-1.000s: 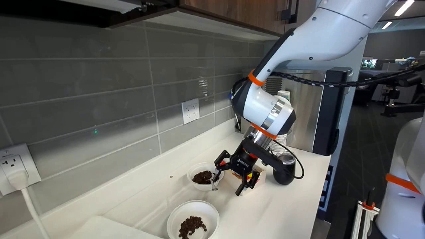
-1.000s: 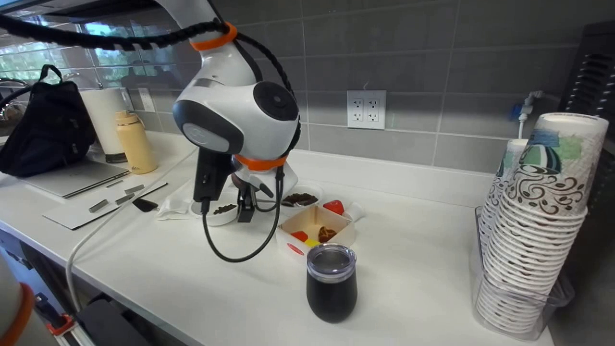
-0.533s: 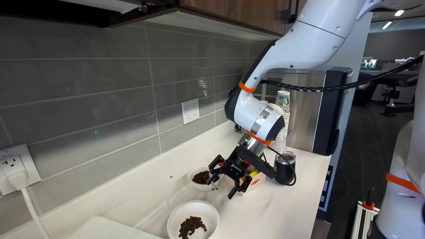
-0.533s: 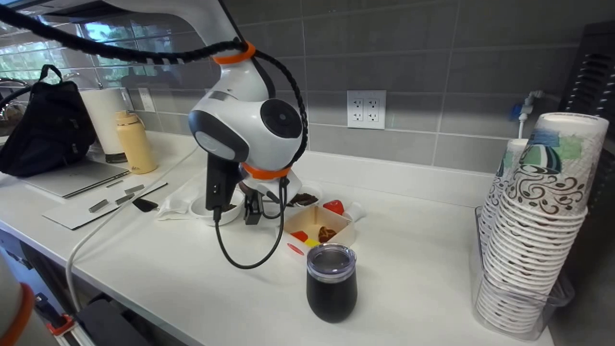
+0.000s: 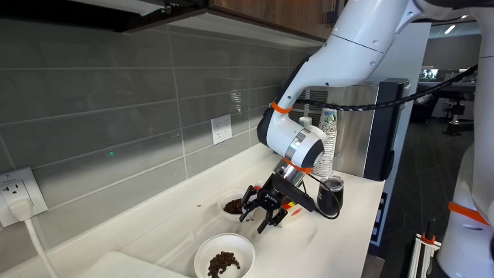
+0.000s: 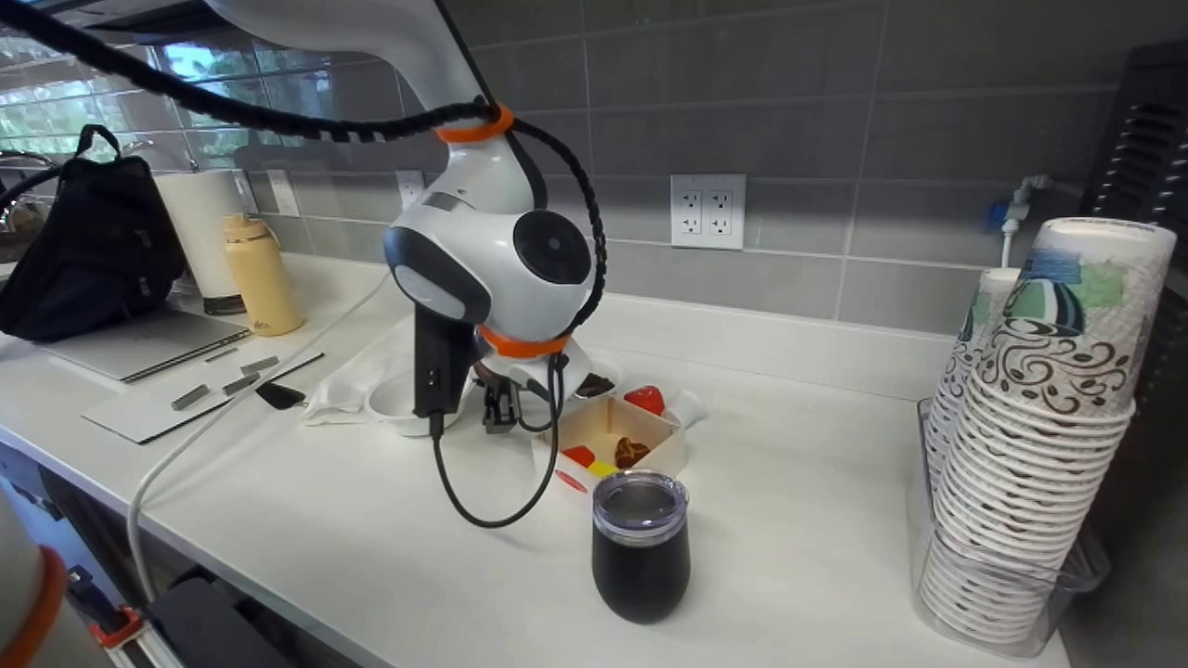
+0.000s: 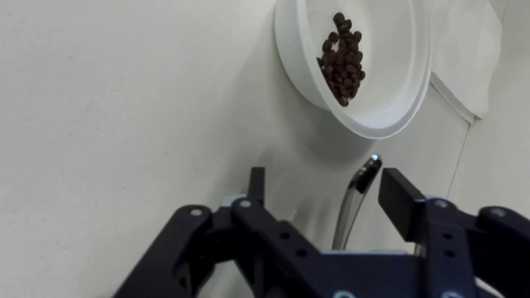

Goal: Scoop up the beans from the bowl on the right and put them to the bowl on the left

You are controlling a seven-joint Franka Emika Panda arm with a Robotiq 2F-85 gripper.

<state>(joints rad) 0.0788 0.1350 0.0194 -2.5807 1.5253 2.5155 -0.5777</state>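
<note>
A white bowl [image 5: 246, 250] with a small heap of dark beans [image 5: 223, 263] stands nearest the camera in an exterior view. It also shows at the top of the wrist view [image 7: 389, 82]. A second white bowl [image 5: 223, 197] with more beans [image 5: 233, 207] stands farther back. A metal utensil's handle [image 5: 249, 220] sticks out of that second bowl; its head is hidden. My gripper [image 5: 251, 225] is open and empty beside the second bowl. In the wrist view the handle [image 7: 351, 207] appears between the open fingers [image 7: 399, 203], nearer the right one, with no contact visible.
A box [image 6: 664, 459] with toy food and a black tumbler [image 6: 640, 566] stand near the arm. Stacked paper cups [image 6: 1016, 482] are at the far right. A white cloth [image 6: 339, 399] lies beside the nearer bowl. A tiled wall [image 5: 96, 85] runs behind the counter.
The open gripper has moved left and slightly down in one exterior view, and right and down in the other. The bowls and the utensil have not visibly moved.
</note>
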